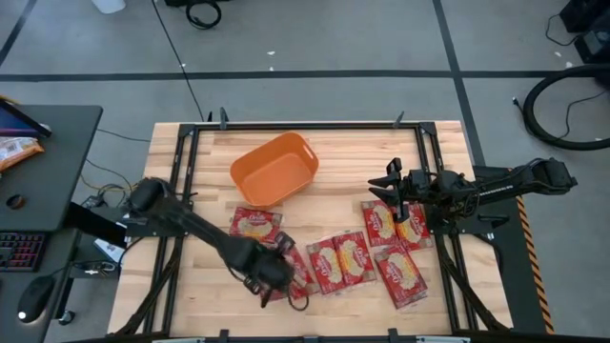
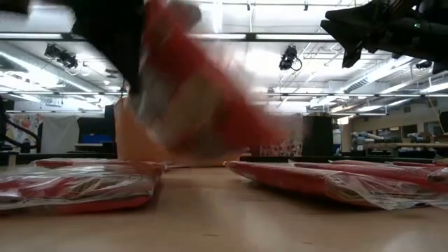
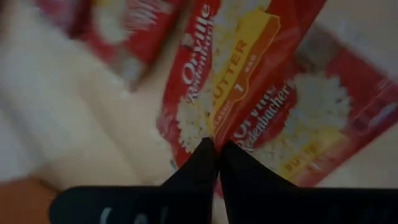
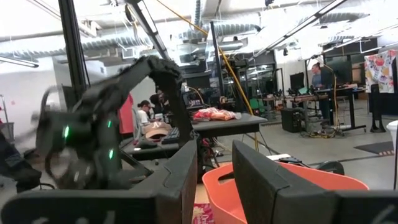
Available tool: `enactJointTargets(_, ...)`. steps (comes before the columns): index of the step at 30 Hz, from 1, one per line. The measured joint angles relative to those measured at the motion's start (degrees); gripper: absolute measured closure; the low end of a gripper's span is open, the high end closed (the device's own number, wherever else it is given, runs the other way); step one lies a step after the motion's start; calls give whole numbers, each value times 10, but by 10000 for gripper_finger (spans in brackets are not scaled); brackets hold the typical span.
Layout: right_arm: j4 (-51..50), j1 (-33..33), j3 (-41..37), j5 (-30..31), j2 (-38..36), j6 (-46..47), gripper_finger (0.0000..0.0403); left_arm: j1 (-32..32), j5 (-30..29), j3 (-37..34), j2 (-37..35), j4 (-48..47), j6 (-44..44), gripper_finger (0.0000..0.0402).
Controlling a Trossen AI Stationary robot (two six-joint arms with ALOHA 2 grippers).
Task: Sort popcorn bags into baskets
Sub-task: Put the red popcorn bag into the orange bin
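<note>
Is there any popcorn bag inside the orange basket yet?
No: in the high view the orange basket shows only its bare orange floor, and the popcorn bags lie on the table.

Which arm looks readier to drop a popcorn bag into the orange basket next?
The left. Its gripper is shut on a popcorn bag lifted off the table, a short way from the orange basket. The right gripper hangs open and empty over the bags at the table's right.

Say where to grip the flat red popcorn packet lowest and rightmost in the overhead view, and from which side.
Pinch the red popcorn packet by its edge toward the right arm's side, the right hand coming down from above. It lies flat on the wooden table, so only a thin rim offers hold; that side looks free, while other packets crowd its inner side.
</note>
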Motion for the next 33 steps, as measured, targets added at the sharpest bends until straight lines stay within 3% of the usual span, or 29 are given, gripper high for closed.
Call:
enactJointTargets(7,-2,0,0,0,0,0,295,82,-1,72,-69,-94,-193,386)
enactJointTargets(11,-3,0,0,0,0,-4,295,140,-38,106,-80,-159,-314,386)
enactJointTargets(15,-5,0,0,0,0,-4,295,201,-67,117,-79,-240,-377,385)
enactJointTargets(19,-6,0,0,5,3,-4,295,267,-48,86,-78,-274,-376,382)
enactJointTargets(25,-8,0,0,13,3,-4,295,352,-49,33,-78,-244,-347,372)
enactJointTargets(30,-9,0,0,13,3,-5,295,391,-48,23,-78,-237,-333,316)
enactJointTargets(33,-10,0,0,13,3,-9,295,392,1,23,-78,-200,-309,273)
